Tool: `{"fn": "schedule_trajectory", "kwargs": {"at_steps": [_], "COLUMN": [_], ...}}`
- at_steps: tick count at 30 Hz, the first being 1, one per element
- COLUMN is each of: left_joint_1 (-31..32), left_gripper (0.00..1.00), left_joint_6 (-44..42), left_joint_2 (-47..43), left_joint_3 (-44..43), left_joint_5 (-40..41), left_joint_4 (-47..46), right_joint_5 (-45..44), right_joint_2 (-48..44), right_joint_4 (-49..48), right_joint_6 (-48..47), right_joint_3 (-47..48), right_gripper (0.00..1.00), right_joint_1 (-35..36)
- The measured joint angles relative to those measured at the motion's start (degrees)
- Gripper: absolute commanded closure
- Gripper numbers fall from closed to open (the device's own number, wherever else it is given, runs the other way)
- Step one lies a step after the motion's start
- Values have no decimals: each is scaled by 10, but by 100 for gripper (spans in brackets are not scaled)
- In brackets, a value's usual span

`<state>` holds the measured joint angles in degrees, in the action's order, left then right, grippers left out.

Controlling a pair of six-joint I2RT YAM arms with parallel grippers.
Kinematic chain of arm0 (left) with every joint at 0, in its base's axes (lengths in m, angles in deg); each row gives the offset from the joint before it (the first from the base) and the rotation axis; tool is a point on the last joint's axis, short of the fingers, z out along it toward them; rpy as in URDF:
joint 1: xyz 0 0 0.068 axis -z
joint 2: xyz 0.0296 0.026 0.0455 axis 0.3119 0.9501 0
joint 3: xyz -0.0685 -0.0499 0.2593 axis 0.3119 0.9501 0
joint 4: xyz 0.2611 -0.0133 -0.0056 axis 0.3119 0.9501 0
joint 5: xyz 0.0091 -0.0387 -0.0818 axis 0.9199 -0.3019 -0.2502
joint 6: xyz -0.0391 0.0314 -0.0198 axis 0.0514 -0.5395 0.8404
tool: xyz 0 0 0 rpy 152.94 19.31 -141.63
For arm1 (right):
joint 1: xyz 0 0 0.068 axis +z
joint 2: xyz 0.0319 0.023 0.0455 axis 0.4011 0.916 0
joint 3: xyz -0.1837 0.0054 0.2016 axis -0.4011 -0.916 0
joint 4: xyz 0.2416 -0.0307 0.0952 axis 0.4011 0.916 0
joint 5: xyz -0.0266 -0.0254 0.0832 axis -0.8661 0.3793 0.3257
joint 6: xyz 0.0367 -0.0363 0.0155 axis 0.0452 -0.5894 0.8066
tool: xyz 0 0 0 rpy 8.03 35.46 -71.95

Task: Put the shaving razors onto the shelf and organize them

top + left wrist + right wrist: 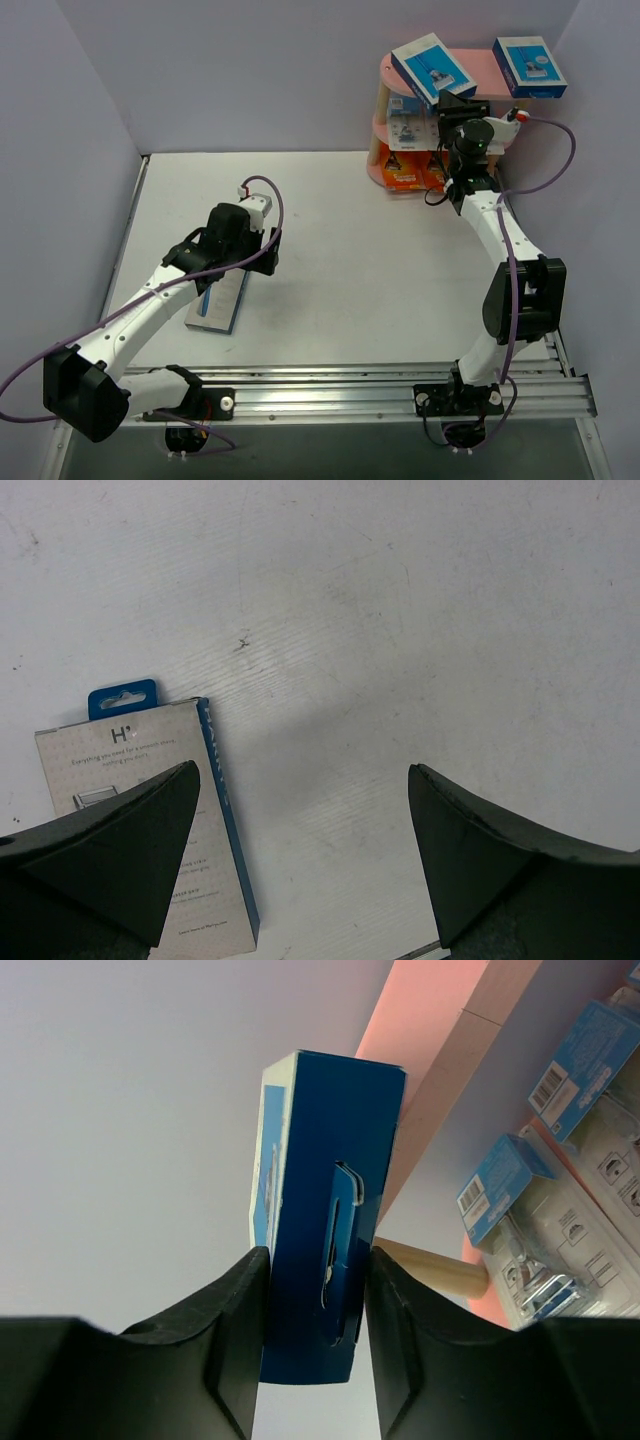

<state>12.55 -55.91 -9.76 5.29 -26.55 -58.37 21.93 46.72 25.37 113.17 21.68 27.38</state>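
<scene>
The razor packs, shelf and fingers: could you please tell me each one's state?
Shelf: upright, partly stocked.
Blue box: gripped on edge.
Right fingers: shut on that box.
Left fingers: open, empty.
Grey box: flat on table.
Other blue box: resting on top tier.

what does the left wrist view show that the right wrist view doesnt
Left wrist only: the left gripper open over the table, with a pale box lying flat, partly hidden by one finger. Right wrist only: the right gripper closed on a blue box, with the shelf, a post and blister cards behind. Shared: nothing the same; each shows its own gripper and a different razor box.
</scene>
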Motion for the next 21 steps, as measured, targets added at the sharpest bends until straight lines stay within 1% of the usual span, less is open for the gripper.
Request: {"fn": "schedule_trajectory", "kwargs": {"at_steps": [2,3,7,9,11,12,14,21], "left_joint_1": [0,0,0,0,0,0,0,0], "left_gripper": [6,6,6,6,6,6,6,6], "left_joint_6": [0,0,0,0,0,0,0,0], "left_joint_2": [0,0,0,0,0,0,0,0], "left_joint_3": [-1,-1,-1,-1,-1,-1,-1,-1], "left_joint_5": [0,0,0,0,0,0,0,0], "left_joint_4": [0,0,0,0,0,0,0,0], "right_joint_5": [0,0,0,-1,-1,-2,-7,-44], "right_joint_2": [0,1,4,5,5,5,5,-5], "right_joint_4": [-4,-4,-14,-18,-21,-23,-29,-41], "right_joint_6": [4,7,16,20,26,29,35,56], "right_joint_3": [0,0,0,0,-1,-1,-5,-28], "right_gripper": [75,79,83,89,92,96,100,100], "right_joint_1": [0,0,0,0,0,0,0,0]}}
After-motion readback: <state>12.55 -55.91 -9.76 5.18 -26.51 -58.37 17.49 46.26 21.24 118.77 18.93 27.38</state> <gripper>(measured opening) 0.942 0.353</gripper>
